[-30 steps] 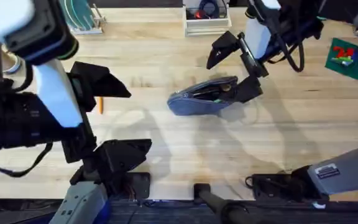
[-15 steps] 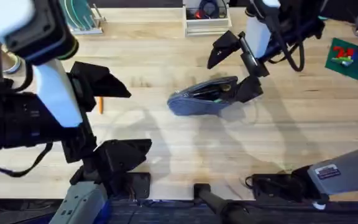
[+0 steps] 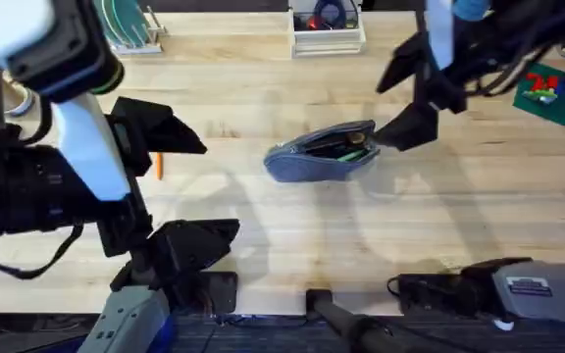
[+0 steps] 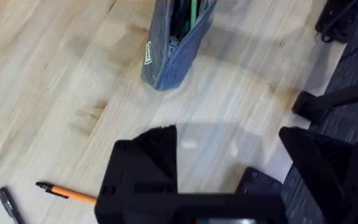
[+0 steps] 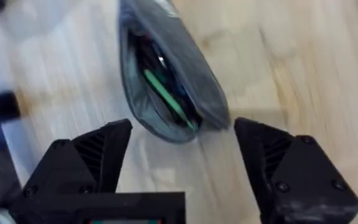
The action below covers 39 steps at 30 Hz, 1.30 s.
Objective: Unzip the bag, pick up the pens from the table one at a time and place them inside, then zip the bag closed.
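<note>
wooden table (image 3: 263, 235), open bag (image 3: 324, 153), orange pen (image 4: 67, 194)

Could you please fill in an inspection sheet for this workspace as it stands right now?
Surface: light wooden table, grain visible.
Job's things: grey-blue bag unzipped, green pen inside; orange pen and dark pen lying on the table.
Clutter: white tray, rack, toy bricks on a green plate, all at the far edge.
Grippers: left tool open and empty; right tool open, above the bag's end.
Cables: black ones on the right arm.
Surroundings: dark area beyond the near edge, grey arm parts over it.
</note>
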Tool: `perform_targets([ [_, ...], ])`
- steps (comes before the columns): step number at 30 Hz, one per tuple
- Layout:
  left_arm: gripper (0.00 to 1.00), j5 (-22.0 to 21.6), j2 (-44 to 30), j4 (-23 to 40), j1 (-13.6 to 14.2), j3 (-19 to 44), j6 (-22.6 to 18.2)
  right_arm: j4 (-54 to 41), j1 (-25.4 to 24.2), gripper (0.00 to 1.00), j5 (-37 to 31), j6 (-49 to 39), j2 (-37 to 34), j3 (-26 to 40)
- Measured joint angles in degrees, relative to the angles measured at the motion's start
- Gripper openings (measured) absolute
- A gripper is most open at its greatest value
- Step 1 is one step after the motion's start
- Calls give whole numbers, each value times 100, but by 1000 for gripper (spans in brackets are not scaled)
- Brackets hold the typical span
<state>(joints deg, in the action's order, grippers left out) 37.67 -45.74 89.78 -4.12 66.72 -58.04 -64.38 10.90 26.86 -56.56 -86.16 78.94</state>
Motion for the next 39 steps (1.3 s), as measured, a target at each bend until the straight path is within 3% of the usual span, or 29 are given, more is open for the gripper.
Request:
perform_targets([
  [7, 995, 0, 0, 0, 0, 0, 0, 33, -474, 998, -264, 1167, 705, -134],
  [14, 995, 0, 0, 0, 0, 0, 0, 29, -923, 998, -403, 1691, 1447, -658],
  [29, 995, 0, 0, 0, 0, 0, 0, -124, -1124, 998, -608, 1806, 3157, -1469],
  [39, 995, 0, 0, 0, 0, 0, 2, -385, -1124, 998, -611, 1823, 3367, -1487],
])
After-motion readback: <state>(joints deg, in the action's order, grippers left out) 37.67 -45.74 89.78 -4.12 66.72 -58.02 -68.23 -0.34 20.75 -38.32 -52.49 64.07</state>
